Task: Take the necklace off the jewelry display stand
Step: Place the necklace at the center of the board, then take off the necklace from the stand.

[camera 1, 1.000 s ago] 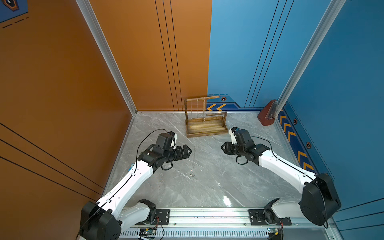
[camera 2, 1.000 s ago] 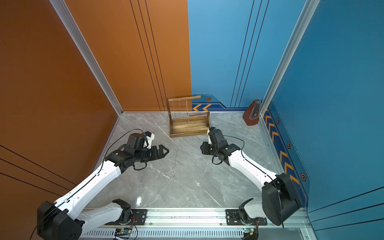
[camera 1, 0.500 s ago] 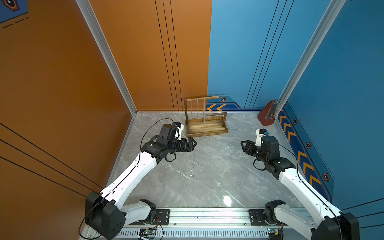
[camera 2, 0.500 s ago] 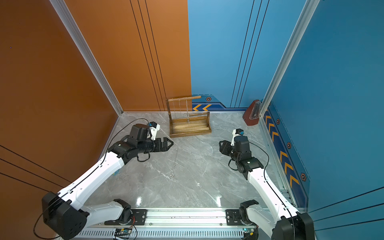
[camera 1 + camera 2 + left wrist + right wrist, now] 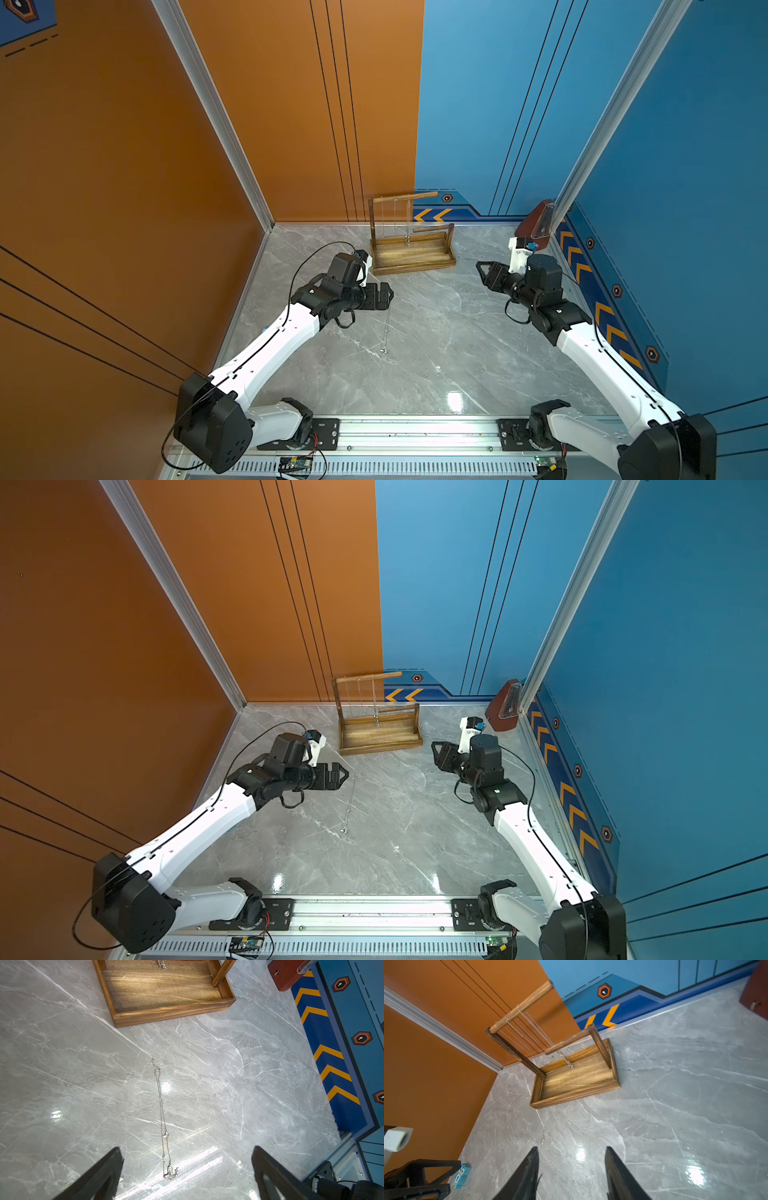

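A thin silver necklace lies stretched out on the grey marble floor, its pendant end nearest the front. It shows in both top views. The brown wooden jewelry display stand stands at the back by the wall, with other chains hanging from its long crossbar. My left gripper hovers open over the lying necklace, holding nothing; its fingers straddle the pendant end. Off to the right, my right gripper is open and empty, pointing at the stand.
A red-brown block leans in the back right corner. A small blue owl tag lies by the orange wall on the left. Orange and blue walls close in the floor on three sides.
The right arm has pulled back from the middle to the right side. The left arm has reached farther back, toward the stand. The necklace has stayed on the floor.
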`<state>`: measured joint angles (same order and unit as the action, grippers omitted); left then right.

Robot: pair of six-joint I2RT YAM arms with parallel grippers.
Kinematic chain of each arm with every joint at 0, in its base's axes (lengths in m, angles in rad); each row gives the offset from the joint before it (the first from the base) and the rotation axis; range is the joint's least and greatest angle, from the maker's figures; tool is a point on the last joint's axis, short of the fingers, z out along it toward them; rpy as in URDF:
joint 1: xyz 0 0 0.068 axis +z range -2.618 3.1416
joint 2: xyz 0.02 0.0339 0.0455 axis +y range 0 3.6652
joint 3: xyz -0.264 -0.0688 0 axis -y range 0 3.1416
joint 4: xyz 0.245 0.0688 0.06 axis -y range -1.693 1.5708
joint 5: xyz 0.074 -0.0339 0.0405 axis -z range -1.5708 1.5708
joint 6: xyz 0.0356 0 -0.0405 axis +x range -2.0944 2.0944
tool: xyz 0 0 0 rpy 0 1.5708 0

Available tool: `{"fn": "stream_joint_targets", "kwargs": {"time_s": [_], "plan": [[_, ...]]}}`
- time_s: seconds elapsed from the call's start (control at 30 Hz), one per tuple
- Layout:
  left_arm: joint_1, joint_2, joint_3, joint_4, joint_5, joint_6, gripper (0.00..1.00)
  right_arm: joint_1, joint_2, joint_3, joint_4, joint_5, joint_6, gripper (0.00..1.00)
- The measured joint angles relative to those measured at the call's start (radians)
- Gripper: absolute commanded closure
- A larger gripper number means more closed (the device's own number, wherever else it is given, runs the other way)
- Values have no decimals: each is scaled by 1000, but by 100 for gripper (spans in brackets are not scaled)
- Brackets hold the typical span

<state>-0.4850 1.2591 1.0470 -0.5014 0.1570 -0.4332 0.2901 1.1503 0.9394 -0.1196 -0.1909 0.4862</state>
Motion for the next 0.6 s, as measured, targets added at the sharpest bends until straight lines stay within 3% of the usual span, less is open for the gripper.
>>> {"fn": "stream_joint_targets", "kwargs": {"time_s": [0.2,0.6], "plan": [[-1,4,0,0,1,0,2,125,338,491,-174,92,-71,49],[-1,50,0,-1,27,-2,2,163,961,1117,-351,109,-94,50]]}}
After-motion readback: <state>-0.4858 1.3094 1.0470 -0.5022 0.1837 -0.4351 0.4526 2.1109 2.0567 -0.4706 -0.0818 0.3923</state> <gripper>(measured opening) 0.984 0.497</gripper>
